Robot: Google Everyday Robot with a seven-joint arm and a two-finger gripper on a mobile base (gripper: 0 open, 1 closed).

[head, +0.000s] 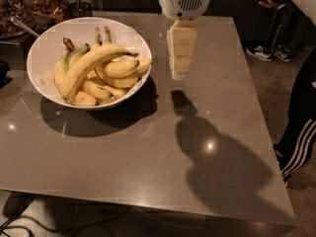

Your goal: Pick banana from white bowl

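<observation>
Camera view, left to right, all relative to the gripper. Far left and further back: a dark tray with brownish contents (12, 6) and a metal handle (22, 26) sticking out toward the bowl. Left of the gripper, close but apart from it: the white bowl (45, 47), sitting on the grey table (148, 157) and casting a dark shadow on its near side. The banana (91, 63) lies on top of the pile inside the bowl, running diagonally from low-left to upper-right, with its dark-tipped end toward the gripper side. Shorter bananas (121, 68) sit under and beside it, green-tinged stems pointing away from the camera. The gripper (178, 73) hangs over the table just right of the bowl rim, pointing down, with nothing in it. It is cream-coloured below a white housing with a vent grille (190, 4). Can't tell from this angle whether it is spread or closed. Below and right of it: the arm's shadow (217, 167) on the tabletop. Far right, off the table edge: a person's leg in dark trousers with white stripes (301, 132), and shoes (269, 53) on the floor further back.
</observation>
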